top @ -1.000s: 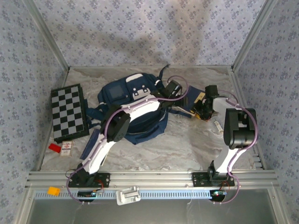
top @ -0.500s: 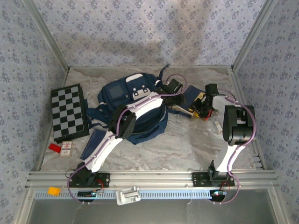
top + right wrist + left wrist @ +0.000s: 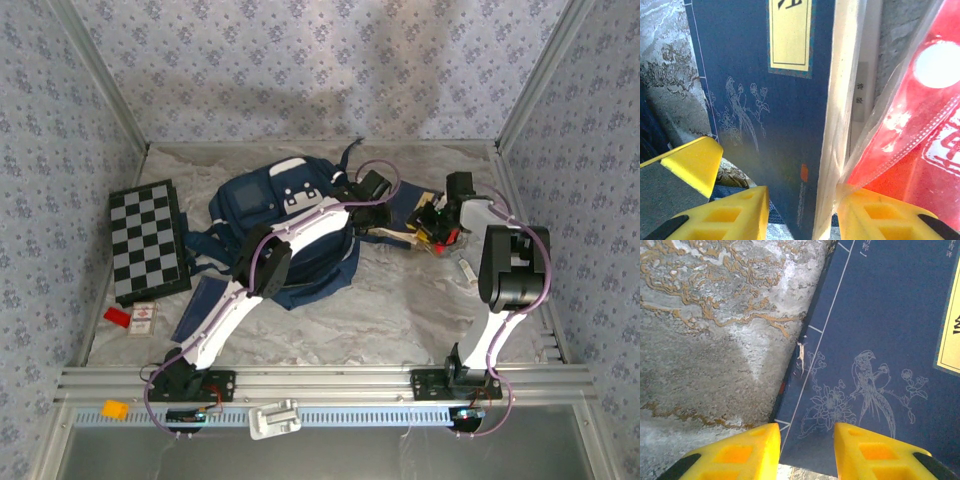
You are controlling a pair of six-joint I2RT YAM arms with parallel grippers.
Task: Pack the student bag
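Note:
The student bag (image 3: 250, 200), a navy backpack with a white patch, lies at the table's back middle. My left arm reaches over it. To the bag's right, my left gripper (image 3: 378, 205) hangs over the near corner of a navy booklet (image 3: 880, 315) with a bird drawing. Its jaws (image 3: 806, 450) stand apart, the cover facing them flat. My right gripper (image 3: 437, 222) holds a stack (image 3: 400, 232) tipped on edge. In the right wrist view its fingers (image 3: 802, 215) press the navy booklet (image 3: 790, 110), cream pages and a red plastic packet (image 3: 925, 135).
A folded chessboard (image 3: 148, 240) lies at the left, with a red piece (image 3: 117, 317) and a card pack (image 3: 146, 318) in front of it. Another flat navy booklet (image 3: 200, 305) lies by the left arm. A small white item (image 3: 467, 270) sits near the right arm. Patterned walls enclose three sides.
My left gripper has moved down toward the booklet's corner and its jaws have narrowed. The right gripper has shifted slightly back, tipping the stack up.

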